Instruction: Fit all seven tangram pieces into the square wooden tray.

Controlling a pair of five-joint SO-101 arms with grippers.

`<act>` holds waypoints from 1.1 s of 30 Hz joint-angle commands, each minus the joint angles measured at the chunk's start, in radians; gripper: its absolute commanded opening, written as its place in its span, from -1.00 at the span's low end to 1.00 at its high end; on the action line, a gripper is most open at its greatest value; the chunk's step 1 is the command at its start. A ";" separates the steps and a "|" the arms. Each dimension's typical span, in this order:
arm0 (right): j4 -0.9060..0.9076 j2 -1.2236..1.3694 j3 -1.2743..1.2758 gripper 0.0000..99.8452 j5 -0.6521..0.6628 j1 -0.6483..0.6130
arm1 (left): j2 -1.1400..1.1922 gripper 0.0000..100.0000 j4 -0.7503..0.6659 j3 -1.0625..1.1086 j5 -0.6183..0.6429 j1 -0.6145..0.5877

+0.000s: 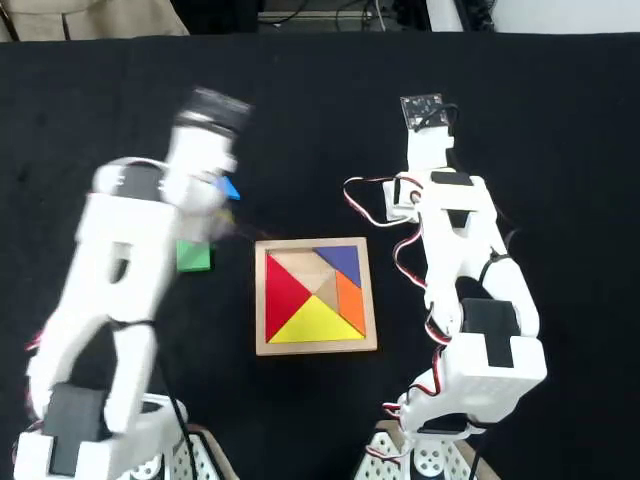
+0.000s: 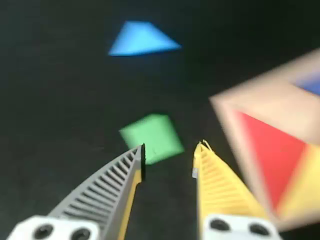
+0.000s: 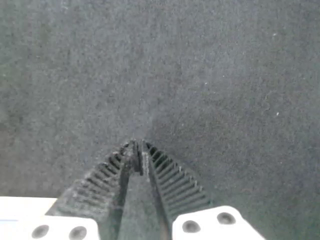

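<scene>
- High view: the square wooden tray (image 1: 316, 296) lies in the middle of the black tabletop (image 1: 560, 150), between the two arms. Inside it are a red triangle (image 1: 285, 290), a yellow triangle (image 1: 317, 322), an orange piece (image 1: 350, 300) and a purple piece (image 1: 341, 262), all flat and set edge to edge. A pale wood-coloured area near the far rim may be bare floor or a piece; I cannot tell which. The green square (image 1: 194, 257) and the blue triangle (image 1: 229, 187) lie outside the tray, beside the left arm (image 1: 120, 260).
- Left wrist view: the left claw (image 2: 171, 149) is apart, with one grey ribbed finger and one yellow. The green square lies just before its tips, the blue triangle is farther off, and a corner of the tray is near. I judge that the step in hand is picking up the green square. The next move calls for lowering the claw over two opposite edges. The piece looks thin and smooth, so the grip must be low and straight.
- Right wrist view: the right claw (image 3: 136, 147) is together and holds nothing, above the felt-like black cloth.
</scene>
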 commanded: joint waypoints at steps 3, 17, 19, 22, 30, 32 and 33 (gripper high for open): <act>-0.018 -0.004 -0.053 -0.98 -0.005 0.008 | 0.068 -0.64 -0.046 -0.074 -0.003 -0.328; -0.018 -0.002 -0.051 -0.98 -0.005 0.006 | 0.103 -0.49 -0.181 0.157 -0.735 -0.114; -0.018 0.010 -0.056 -0.98 -0.005 0.006 | 0.103 -0.39 -0.293 0.211 -0.733 -0.079; -0.014 0.039 -0.081 -0.98 -0.005 0.006 | 0.103 -0.37 -0.351 0.237 -0.809 -0.056; -0.011 0.054 -0.094 -0.98 -0.005 0.008 | 0.235 -0.37 -0.333 0.153 -1.005 -0.084; -0.011 0.054 -0.096 -0.98 -0.005 0.006 | 0.292 -0.37 -0.333 0.114 -1.026 -0.087; -0.011 0.054 -0.096 -0.98 -0.005 0.006 | 0.325 -0.37 -0.333 0.104 -1.051 -0.087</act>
